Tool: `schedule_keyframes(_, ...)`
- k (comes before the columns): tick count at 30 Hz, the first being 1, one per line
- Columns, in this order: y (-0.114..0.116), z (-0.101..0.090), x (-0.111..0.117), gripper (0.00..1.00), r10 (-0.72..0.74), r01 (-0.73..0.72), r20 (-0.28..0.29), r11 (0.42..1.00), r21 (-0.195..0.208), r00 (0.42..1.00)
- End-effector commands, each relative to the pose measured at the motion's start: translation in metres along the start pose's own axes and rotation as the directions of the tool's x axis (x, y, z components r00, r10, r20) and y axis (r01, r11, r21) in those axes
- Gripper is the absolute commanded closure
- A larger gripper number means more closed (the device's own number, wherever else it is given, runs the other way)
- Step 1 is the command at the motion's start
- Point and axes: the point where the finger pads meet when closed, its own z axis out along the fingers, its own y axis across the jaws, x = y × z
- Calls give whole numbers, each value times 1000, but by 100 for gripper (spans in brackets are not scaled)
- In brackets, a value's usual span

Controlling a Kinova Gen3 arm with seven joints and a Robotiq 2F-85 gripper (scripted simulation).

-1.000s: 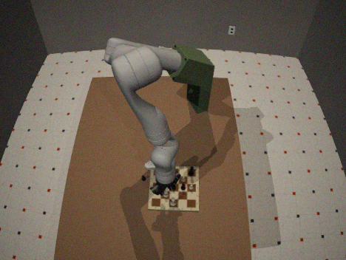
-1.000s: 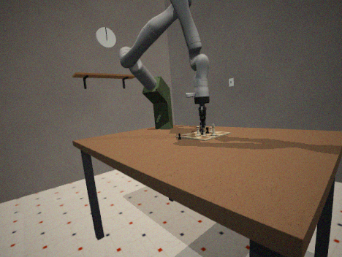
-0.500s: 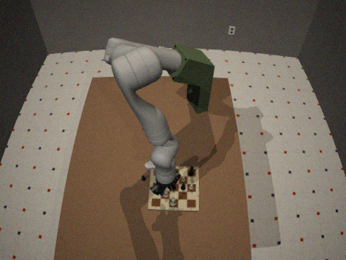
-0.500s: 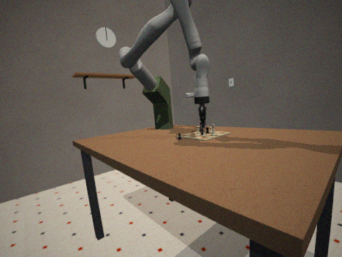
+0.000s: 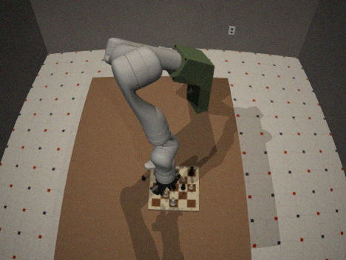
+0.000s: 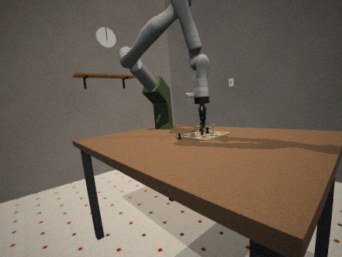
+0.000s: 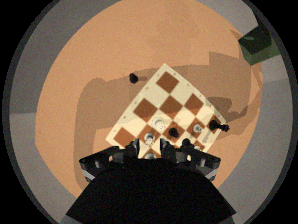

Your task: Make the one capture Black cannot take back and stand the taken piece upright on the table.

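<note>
The small chessboard (image 5: 175,190) lies on the brown table and also shows in the wrist view (image 7: 169,112). My gripper (image 5: 163,186) (image 6: 202,128) hangs straight down over the board's left part, low among the pieces. Its fingers stand partly open, and I see nothing held between them. A white piece (image 7: 152,137) stands just ahead of the fingertips, with a black piece (image 7: 174,133) beside it. A black pawn (image 5: 143,178) (image 7: 133,78) stands upright on the table just left of the board. A tall black piece (image 5: 191,170) stands at the board's far right corner. A white piece (image 5: 172,202) stands on the near row.
The arm's green base (image 5: 194,77) stands at the far end of the table. The board lies near the table's middle. A wall shelf (image 6: 102,76) hangs well away from the table.
</note>
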Motion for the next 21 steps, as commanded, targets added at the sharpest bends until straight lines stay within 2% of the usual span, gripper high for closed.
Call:
schedule_keyframes(1,-1,0,1,63,7,-7,2,1000,0,1000)
schedule_keyframes(11,-2,4,-3,63,6,-6,9,1000,4,1000)
schedule_keyframes(21,-3,21,-5,63,5,-6,13,1000,6,1000)
